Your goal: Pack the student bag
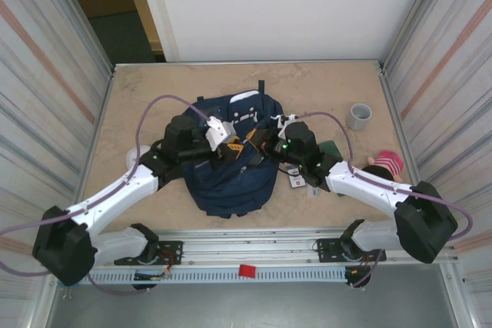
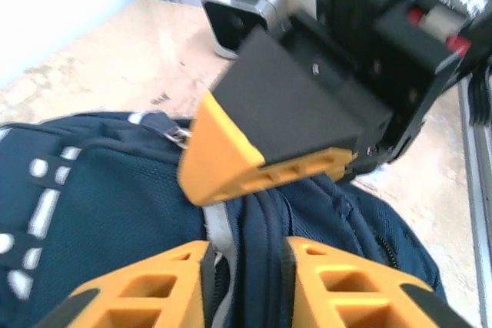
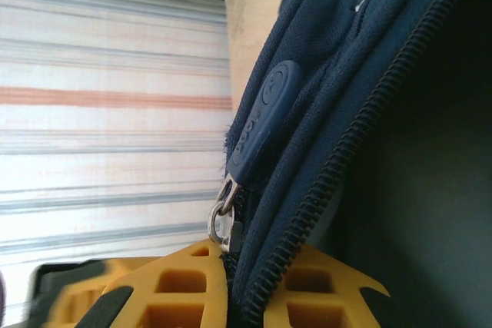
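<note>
Your right gripper [image 3: 234, 266] clamps the zip edge of the bag [image 1: 231, 182] beneath it, pull [image 3: 257, 124] just beyond its fingertips, zip running straight ahead; left gripper [image 2: 246, 259] is opening near a fold opposite.

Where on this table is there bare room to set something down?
Bare: the far-left patch between the student bag and the left wall, and the far strip between the bag's top and the back wall. Crowded: right of the bag, where a grey cup, a green item, paper tags and a pink toy sit around the right arm.
</note>
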Robot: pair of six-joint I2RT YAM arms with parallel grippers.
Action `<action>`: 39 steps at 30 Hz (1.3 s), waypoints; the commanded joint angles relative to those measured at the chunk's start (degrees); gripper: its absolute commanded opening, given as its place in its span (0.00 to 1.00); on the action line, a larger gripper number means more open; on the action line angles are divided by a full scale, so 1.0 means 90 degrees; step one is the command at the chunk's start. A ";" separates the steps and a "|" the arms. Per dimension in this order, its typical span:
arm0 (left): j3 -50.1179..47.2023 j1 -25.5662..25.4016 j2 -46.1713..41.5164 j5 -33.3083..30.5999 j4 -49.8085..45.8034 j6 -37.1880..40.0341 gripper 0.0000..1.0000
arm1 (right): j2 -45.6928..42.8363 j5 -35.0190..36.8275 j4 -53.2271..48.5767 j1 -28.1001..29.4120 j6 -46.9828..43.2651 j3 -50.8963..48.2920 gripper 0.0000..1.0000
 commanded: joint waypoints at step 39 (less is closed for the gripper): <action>0.0181 -0.3038 -0.0789 -0.5095 -0.3161 -0.5886 0.50 | 0.0675 0.0592 -0.0060 0.0832 -0.0576 0.1084 0.00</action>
